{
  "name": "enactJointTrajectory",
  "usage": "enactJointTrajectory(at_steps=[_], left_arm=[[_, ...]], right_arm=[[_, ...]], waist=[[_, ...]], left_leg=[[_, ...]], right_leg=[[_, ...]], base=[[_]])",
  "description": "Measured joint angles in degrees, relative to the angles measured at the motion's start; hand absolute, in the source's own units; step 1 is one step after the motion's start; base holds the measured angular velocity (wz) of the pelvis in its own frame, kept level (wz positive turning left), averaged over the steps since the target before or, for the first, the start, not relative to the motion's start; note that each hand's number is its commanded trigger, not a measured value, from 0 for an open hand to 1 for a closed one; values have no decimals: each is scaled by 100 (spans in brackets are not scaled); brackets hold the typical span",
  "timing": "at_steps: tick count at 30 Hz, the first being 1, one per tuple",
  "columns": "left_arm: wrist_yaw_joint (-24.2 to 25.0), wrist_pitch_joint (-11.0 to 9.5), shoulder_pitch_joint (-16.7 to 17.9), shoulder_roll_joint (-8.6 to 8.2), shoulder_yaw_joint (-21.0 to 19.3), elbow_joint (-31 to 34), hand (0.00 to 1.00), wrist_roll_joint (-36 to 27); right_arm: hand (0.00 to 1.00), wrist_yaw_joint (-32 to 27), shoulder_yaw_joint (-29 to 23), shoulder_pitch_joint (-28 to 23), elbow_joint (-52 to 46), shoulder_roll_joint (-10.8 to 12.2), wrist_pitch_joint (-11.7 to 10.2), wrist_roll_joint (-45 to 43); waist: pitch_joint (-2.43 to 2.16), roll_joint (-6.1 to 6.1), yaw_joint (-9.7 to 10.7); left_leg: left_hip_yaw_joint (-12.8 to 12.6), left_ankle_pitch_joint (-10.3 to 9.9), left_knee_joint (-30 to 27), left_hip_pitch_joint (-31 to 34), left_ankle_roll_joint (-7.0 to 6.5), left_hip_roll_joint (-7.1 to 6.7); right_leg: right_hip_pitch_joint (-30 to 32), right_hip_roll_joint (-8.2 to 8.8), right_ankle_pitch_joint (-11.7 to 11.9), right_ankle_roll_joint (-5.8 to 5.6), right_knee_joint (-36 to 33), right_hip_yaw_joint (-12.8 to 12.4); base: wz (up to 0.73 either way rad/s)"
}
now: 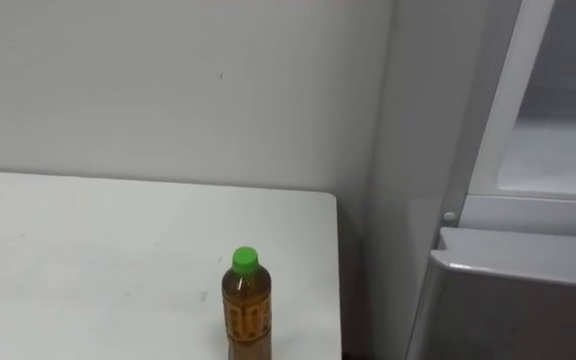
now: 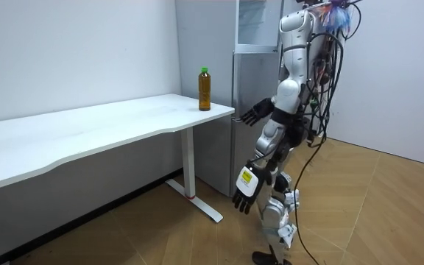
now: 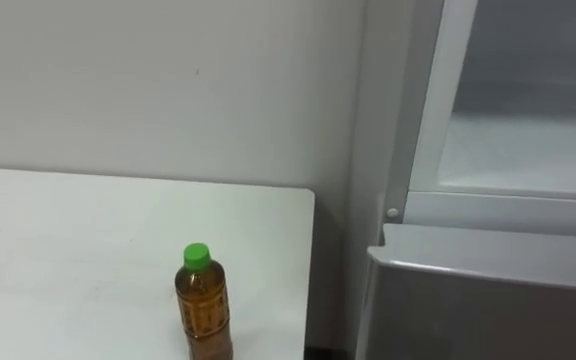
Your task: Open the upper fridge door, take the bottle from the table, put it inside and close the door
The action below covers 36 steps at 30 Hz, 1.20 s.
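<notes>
Right hand (image 2: 256,114) is hovering spread beside the table (image 2: 87,125), left hand (image 2: 247,193) hanging relaxed. Bottle (image 1: 246,305) is standing near the table's right edge; seemingly full and slick, it is wanting a firm mid-body wrap.

You are looking at a long white table (image 2: 87,131) set against a plain pale wall (image 2: 72,51). Its front edge runs in a gentle curve. It stands on a white leg (image 2: 188,158) with a flat foot (image 2: 199,206) stretched out across the floor (image 2: 359,213), which is light brown wood with planks laid at angles. From the head camera you look down on the tabletop's back right corner, where it meets that same wall.
</notes>
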<state>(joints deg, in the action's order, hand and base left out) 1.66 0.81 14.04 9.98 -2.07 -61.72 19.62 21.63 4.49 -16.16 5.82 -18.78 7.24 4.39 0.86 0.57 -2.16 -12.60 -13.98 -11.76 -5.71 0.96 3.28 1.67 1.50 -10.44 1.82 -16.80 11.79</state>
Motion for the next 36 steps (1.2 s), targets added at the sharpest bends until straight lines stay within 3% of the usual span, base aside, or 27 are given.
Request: enactJointTrajectory(at_steps=[1, 6, 10, 15, 19, 25, 36], left_arm=[[0, 1, 50, 9, 0, 9, 0, 0], [-1, -2, 81, 49, 2, 102, 0, -7], [-1, -3, 118, 152, -22, 99, 0, -5], [0, 2, 168, 161, -20, 107, 0, 7], [0, 18, 168, 163, -3, 137, 0, 10], [-1, 48, 149, 163, 6, 264, 0, 5], [-1, 137, 106, 173, 236, 280, 0, 7]], right_arm=[[0, 50, -11, 0, -262, -22, 0, 0], [0, 261, -23, 120, -1455, -1, -48, 308], [0, 416, -89, 390, -2131, 80, -274, 826], [0, 420, -185, 842, -2511, 170, -523, 988], [0, 421, -158, 951, -2568, 330, -541, 994], [0, 411, -117, 985, -2574, 353, -540, 1056], [0, 91, -57, 1277, -2558, 518, -540, 1708]], waist=[[-24, 29, -11], [-44, 70, -109], [-62, 93, -136], [-80, 96, -157], [-101, 95, -195], [-131, 113, -304], [-83, 195, -359]], left_leg=[[-1, 1, -2, -11, 2, 2], [-18, 0, 50, -123, 1, 2], [38, -1, 69, -195, 0, 7], [40, -4, 42, -151, -6, 17], [83, -5, 11, -62, -9, 15], [126, -5, 7, 1, -10, 18], [175, -12, 52, 8, -17, 15]], right_leg=[[-7, -6, 0, 1, 10, -8], [-98, -19, 5, -3, 53, -39], [-269, -61, 29, -22, 182, 17], [-299, -74, 111, -36, 323, 77], [-279, -61, 126, -36, 347, 180], [-275, -60, 132, -44, 408, 253], [-286, -61, 132, -44, 406, 253]], base=[[-4], [-3], [9], [3], [7], [5], [1]])
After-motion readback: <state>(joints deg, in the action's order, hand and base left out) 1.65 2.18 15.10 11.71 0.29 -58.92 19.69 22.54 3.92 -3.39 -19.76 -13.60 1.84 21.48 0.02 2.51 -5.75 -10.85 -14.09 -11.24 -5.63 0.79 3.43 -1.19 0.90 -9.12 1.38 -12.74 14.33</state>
